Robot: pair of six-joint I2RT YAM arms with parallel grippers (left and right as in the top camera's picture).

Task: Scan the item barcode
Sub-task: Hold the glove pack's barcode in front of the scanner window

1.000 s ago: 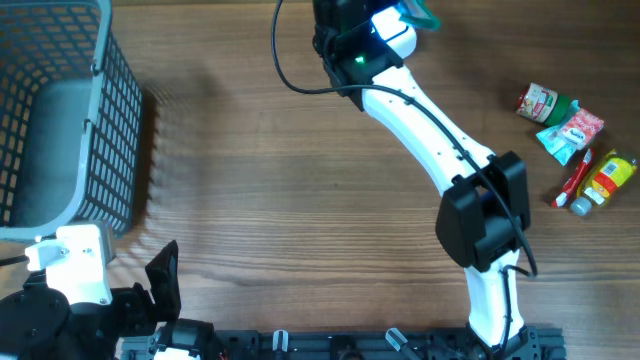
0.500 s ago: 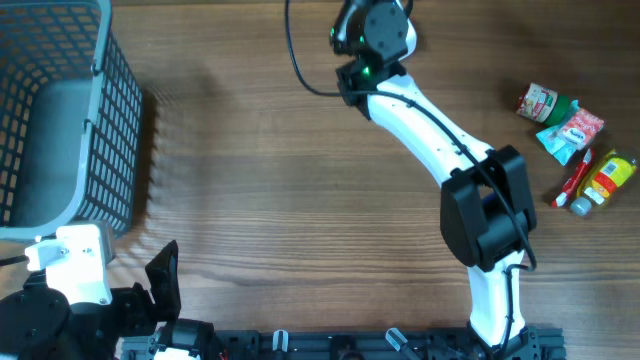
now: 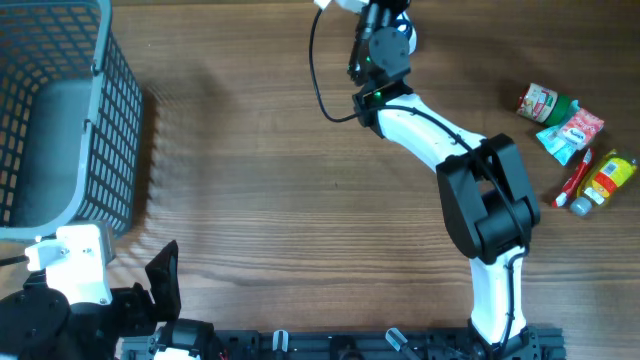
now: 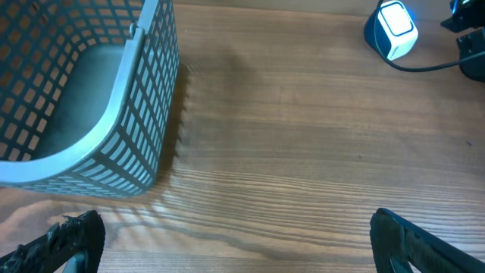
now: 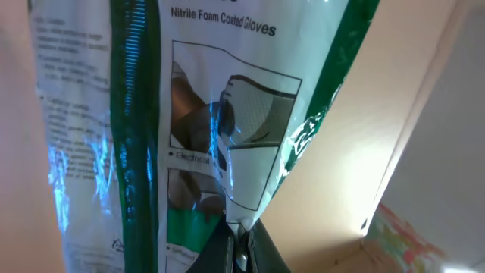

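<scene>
Basket point(image 3: 118, 130), far left; left gripper point(image 4: 239, 241) near it, jaws wide, empty. Right gripper point(image 5: 239, 254), top centre, clamped on glove pack point(image 5: 189, 144): wrist has turned, rotating the pack nearly in place by the scanner point(image 4: 395, 29). Judged a scanning turn; barcode itself not visible.

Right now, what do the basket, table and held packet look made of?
Basket: likely moulded plastic, matte grey-blue, judging by its even grid walls. Table: wood or wood-look laminate, satin; grain lines run across it. Packet: thin glossy plastic film, printed green and white; it crinkles and glints.
</scene>
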